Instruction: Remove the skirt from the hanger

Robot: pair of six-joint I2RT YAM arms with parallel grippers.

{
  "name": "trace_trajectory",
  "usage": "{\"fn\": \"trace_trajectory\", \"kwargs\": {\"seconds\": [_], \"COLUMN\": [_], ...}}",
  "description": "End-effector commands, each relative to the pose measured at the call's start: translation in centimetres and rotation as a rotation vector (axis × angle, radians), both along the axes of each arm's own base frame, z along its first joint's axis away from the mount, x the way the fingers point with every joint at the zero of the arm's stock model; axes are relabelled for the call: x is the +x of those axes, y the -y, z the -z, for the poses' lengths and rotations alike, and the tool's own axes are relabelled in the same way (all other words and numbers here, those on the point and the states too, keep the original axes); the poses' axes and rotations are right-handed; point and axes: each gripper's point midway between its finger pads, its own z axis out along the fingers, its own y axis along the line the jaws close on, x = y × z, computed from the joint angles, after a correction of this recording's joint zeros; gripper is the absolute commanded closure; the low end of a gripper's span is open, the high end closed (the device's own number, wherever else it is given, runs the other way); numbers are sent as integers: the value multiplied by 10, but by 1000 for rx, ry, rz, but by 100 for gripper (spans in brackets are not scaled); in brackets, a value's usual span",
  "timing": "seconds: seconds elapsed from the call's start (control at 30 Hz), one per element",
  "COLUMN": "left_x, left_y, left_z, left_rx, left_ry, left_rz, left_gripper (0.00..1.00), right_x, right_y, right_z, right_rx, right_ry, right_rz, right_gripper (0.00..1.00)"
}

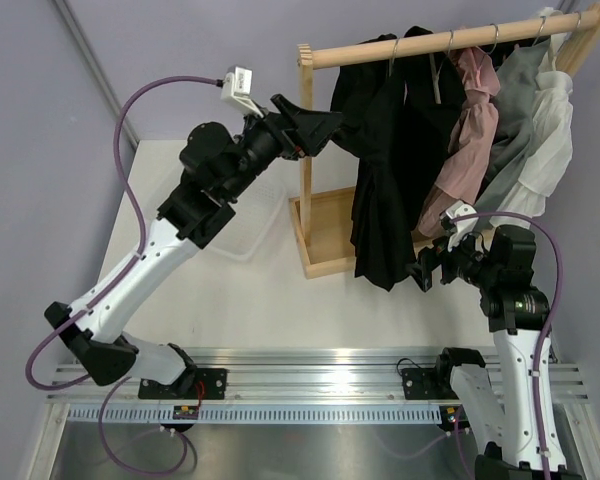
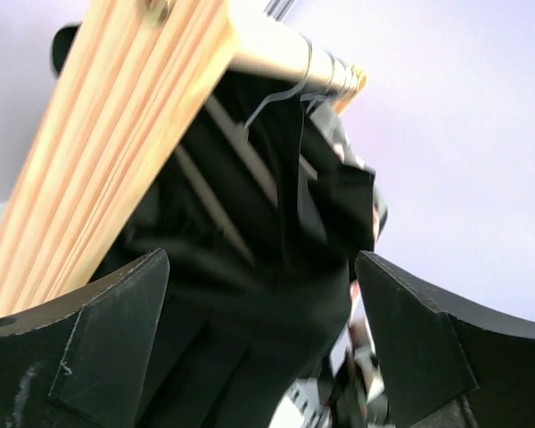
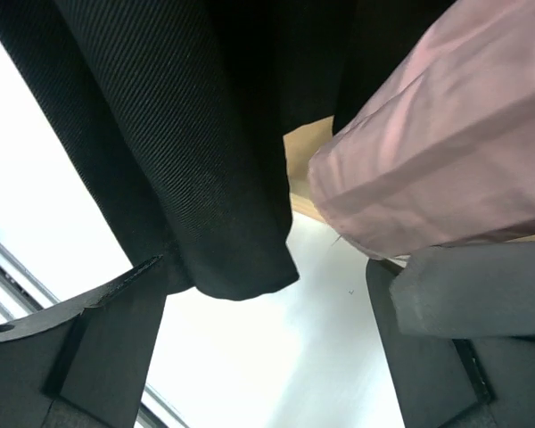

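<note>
Though overhead hides it, wrist views show both spread: left gripper point(image 2: 260, 259) by the skirt point(image 2: 321, 205), right gripper point(image 3: 266, 267) at a black hem point(image 3: 223, 223).

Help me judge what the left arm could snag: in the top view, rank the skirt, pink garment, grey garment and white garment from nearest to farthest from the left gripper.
1. Skirt, at the left gripper, left end of the rail.
2. Pink garment, mid-rail.
3. Grey garment, right of the pink.
4. White garment, far right end.
</note>
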Motion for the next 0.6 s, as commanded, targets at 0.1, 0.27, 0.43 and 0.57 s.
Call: {"fn": "trace_trajectory", "kwargs": {"seconds": [0.1,0.27,0.43,0.57], "left_x": [19,40,55,53], "left_y": [14,33,54,82], "left_z": [-52,-36,-19,-13], "left_rx": [-152,-146,-111,-83], "left_ry": [39,0,-35,-50], "left_rz": [-4,-8,-14,36], "left_gripper": [17,24,30,33], "right_x": [-18,-29,-31,-30], "right_y": [1,1,1,1], "right_z": [-3,-1,0,-1], "right_rx": [-53,-70,-64,-62], "right_ry": [26,29,33,37], "right_rz": [-31,-34,-28,-25], "right_gripper": [1,0,0,0]}}
